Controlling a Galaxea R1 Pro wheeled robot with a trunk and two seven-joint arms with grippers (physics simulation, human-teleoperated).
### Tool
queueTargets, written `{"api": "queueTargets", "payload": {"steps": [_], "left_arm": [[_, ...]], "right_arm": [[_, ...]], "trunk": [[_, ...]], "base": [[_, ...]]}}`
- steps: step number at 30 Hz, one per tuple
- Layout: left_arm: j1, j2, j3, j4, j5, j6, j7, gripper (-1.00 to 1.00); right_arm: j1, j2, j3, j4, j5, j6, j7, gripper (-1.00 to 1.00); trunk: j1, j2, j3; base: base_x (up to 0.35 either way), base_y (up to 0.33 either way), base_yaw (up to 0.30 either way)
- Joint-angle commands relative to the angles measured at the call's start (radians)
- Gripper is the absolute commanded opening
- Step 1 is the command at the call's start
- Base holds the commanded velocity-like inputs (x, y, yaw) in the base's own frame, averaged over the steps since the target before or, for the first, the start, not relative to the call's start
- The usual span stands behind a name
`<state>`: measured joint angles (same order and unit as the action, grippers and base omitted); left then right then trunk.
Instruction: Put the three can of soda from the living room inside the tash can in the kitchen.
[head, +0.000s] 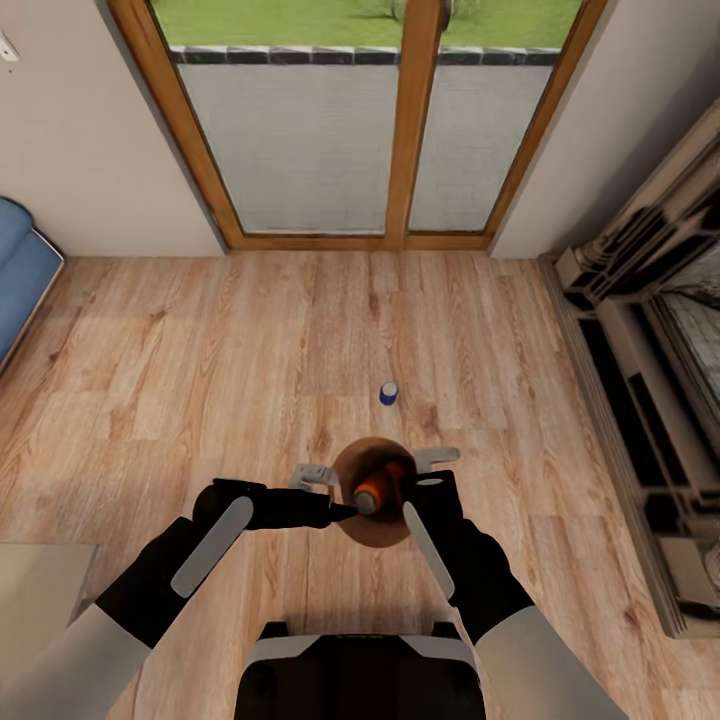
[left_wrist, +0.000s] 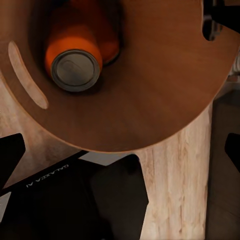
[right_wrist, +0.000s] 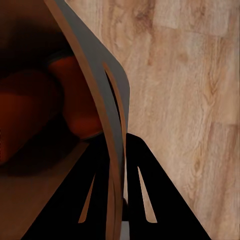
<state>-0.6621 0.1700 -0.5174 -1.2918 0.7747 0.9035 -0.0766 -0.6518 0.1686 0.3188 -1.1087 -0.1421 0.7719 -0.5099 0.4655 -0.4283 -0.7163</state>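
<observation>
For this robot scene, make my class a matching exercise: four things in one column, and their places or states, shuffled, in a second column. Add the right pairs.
Things
1. orange can
2. blue can
3. trash can
4. sofa

Places or states
A. upright on the bare floor
B. at the room's left edge
C. inside the bin
D. its wall gripped by the right end effector

Pairs: 1-C, 2-A, 3-D, 4-B
</observation>
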Motion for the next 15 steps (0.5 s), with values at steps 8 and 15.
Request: {"api": "queueTargets", "payload": {"steps": [8, 15], "left_arm": [[0.001, 0.003, 0.000, 0.002, -0.002, 0.000, 0.001, 1.00], [0.001, 0.003, -0.001, 0.003, -0.004, 0.000, 0.001, 1.00]], "right_arm": [[0.000, -0.002, -0.002, 0.000, -0.002, -0.002, 0.006, -1.00], [0.000, -0.003, -0.036, 0.000, -0.002, -0.001, 0.007, -1.00]], "trunk": [[0.000, 0.000, 0.013], [0.000, 0.000, 0.024]], "base": [[0.000, 0.000, -0.025], [0.000, 0.000, -0.002]]}}
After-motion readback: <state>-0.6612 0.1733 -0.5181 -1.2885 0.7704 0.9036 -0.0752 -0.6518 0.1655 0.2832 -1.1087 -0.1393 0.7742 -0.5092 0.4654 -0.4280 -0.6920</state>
